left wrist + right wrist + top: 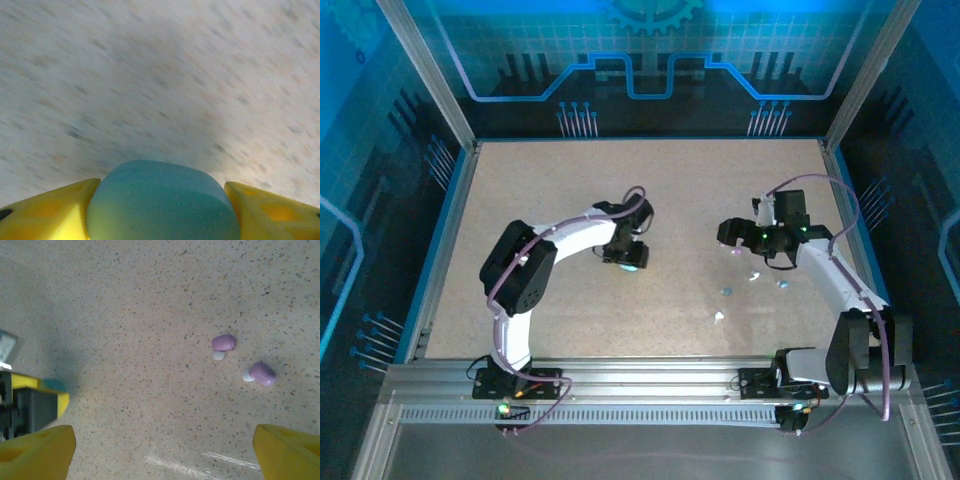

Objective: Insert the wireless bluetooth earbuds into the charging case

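Jaws on the left gripper (160,212) are squeezing the teal charging case (161,185) at bottom centre, while the right gripper (162,452) is hanging spread wide, holding nothing, with two purple earbuds (223,343) lying centre-right of its view.

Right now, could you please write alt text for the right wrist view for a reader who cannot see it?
Two purple earbuds lie apart on the speckled table, right of centre, beyond the right gripper, whose yellow fingertips stand wide open in the bottom corners.
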Robot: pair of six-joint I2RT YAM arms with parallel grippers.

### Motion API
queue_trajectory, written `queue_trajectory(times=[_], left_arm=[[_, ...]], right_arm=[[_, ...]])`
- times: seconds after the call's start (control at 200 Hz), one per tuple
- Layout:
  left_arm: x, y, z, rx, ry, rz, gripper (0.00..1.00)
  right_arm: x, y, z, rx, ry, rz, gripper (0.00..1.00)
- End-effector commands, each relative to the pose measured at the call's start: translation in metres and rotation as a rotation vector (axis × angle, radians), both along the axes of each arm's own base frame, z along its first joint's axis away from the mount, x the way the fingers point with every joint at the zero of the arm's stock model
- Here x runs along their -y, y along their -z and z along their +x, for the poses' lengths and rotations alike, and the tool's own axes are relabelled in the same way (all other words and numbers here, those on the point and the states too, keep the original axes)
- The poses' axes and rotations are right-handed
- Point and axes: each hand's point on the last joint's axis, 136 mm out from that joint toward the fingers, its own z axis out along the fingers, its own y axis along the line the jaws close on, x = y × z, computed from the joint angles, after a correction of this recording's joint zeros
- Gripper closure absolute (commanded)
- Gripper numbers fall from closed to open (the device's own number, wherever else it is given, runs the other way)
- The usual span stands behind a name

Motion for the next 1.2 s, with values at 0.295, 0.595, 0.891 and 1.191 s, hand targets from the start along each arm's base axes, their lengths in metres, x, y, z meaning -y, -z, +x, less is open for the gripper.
queue_trajectory(times=[0.295,0.595,0.891,1.191], left_arm=[[0.037,0.004,-0.057,-0.037,0.046,0.014,0.34],[0.038,-0.029,-0.051,0.062,0.054,-0.049,0.23],[-0.004,-0.095,-0.037,0.341,-0.116,-0.189,0.17],[-0.084,-0.126,-0.035,0.494,-0.362,-0.219,0.12]], right_arm=[[-0.006,-0.004,-0.007,0.042,0.007,0.028,0.09],[-0.031,-0.001,-0.012,0.072,-0.094,0.045,0.14],[-0.094,0.01,-0.022,0.084,-0.35,0.014,0.18],[-0.181,0.043,-0.039,-0.082,-0.603,0.069,0.22]])
